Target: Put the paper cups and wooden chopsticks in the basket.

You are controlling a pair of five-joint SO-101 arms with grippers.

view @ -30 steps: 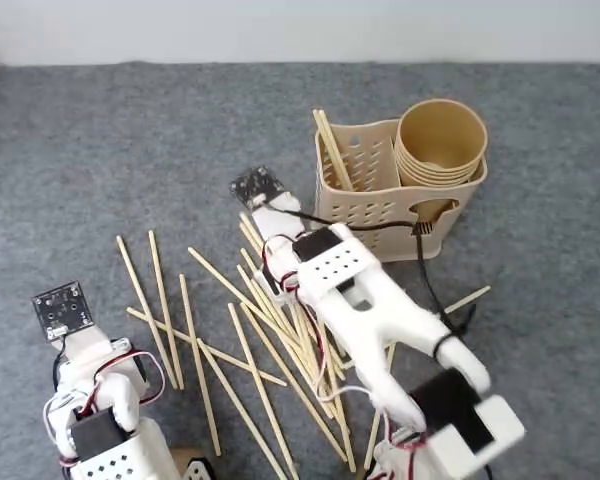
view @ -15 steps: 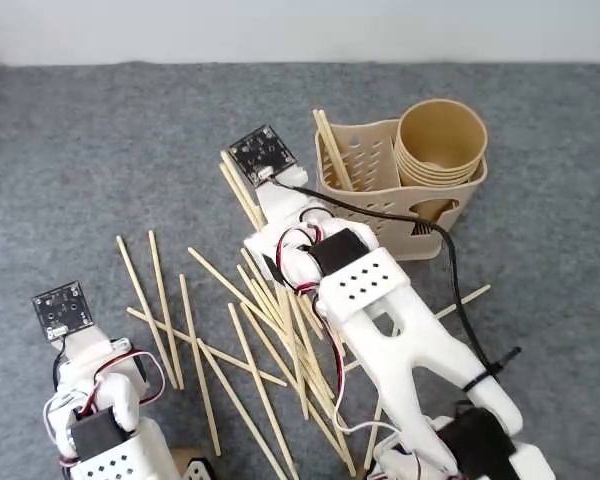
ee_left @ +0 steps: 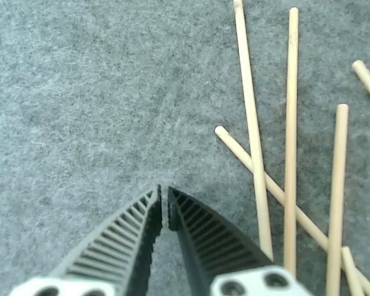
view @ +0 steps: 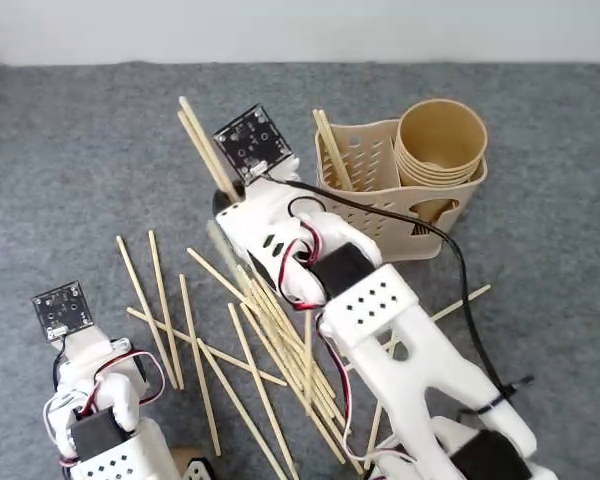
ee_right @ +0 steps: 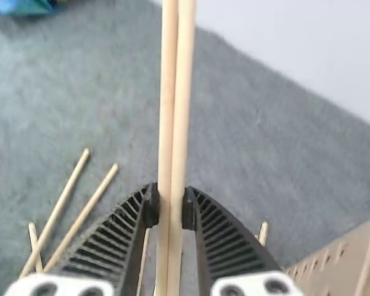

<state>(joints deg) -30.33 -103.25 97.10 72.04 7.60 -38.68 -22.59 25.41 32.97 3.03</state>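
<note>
Right gripper [ee_right: 170,208]: closed to the width of two chopsticks, which you hold clamped side by side between the jaws.
Pair [view: 202,148]: lifted off the carpet [view: 80,160]. Its long axis runs out past the fingertips in line with the fingers.
Key relation: in the high view the pair slants up and left, so its free ends point away from the basket [view: 380,212]. The basket stands just beside the gripper on the other side, and you will probably have to swing the ends round and tip them upright before lowering.
Target slot: the basket's left compartment, the one nearer your pair. Stored sticks [view: 332,150] already lean in it.
Cups [view: 440,140]: nested in a stack in the right compartment.
Nearer arm: the right, close against the basket. The left is well apart from it.
Left gripper [ee_left: 162,200]: jaws together, holding nothing, hanging over bare carpet near some loose sticks [view: 270,330].
Look of the sticks: pale, plain wood, thin and straight, with blunt ends, many crossing in a heap.
Doubt: the wrist camera hides the jaws from above, so how much of the pair trails behind them is unclear.
</note>
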